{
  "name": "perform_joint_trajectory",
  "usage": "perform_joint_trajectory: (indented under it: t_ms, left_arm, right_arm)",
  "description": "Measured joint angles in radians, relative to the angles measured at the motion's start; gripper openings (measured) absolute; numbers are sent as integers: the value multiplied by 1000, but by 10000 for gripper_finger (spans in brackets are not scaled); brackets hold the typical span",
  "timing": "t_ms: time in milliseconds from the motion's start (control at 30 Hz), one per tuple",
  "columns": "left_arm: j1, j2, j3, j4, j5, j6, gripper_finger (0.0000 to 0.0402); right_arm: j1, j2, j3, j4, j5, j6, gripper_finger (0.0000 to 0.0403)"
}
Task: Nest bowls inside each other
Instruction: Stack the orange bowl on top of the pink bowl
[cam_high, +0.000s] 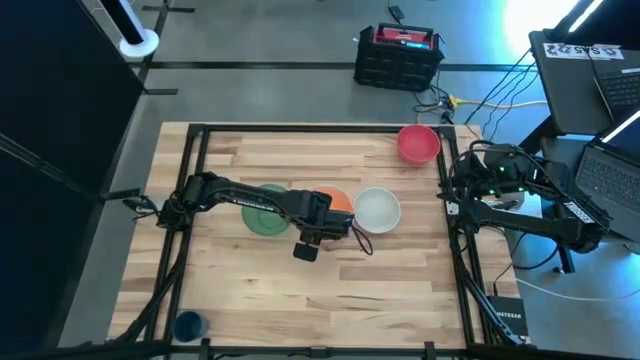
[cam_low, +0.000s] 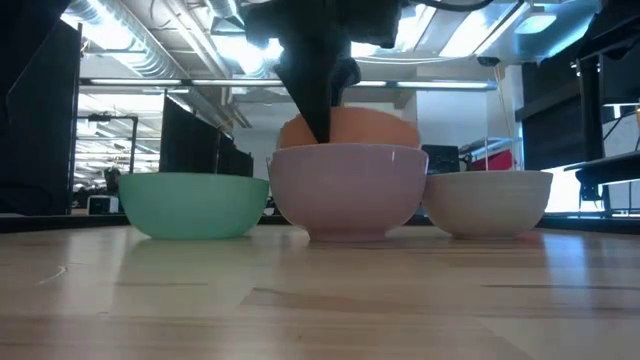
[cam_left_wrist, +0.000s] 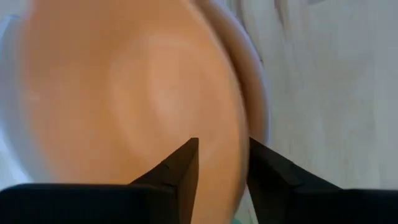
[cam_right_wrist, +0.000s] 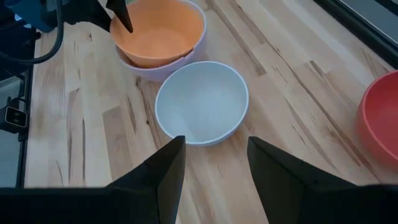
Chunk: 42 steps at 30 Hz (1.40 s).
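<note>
The orange bowl sits tilted inside the pale pink-lavender bowl at mid-table. My left gripper points down over it, open, one finger inside the orange rim and one outside. The green bowl stands on the table to the left of the pair, the white bowl to the right, and the red bowl at the far right. My right gripper waits open over the table's right edge, nothing between its fingers. My left gripper comes from above with its fingers on either side of the orange bowl's near rim. A gap shows between rim and fingers; I cannot tell whether either finger touches it. The bowl rests in the pale bowl.
A blue cup stands at the near left corner. A black frame runs around the tabletop. Bare wood lies along the near side. A black crate and laptops sit beyond the table.
</note>
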Motion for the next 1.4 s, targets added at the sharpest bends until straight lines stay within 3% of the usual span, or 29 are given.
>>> perform_joint_trajectory:
  t_ms: [300, 700, 1400]
  left_arm:
    - [11, 4, 0, 2, 0, -9, 166]
    - [15, 15, 9, -1, -4, -34, 188]
    - [0, 1, 137, -161, -14, -115, 190]
  right_arm:
    - [0, 0, 0, 6, -1, -1, 159]
    - [0, 0, 1, 16, -8, -3, 159]
    - [0, 0, 1, 20, -8, -25, 159]
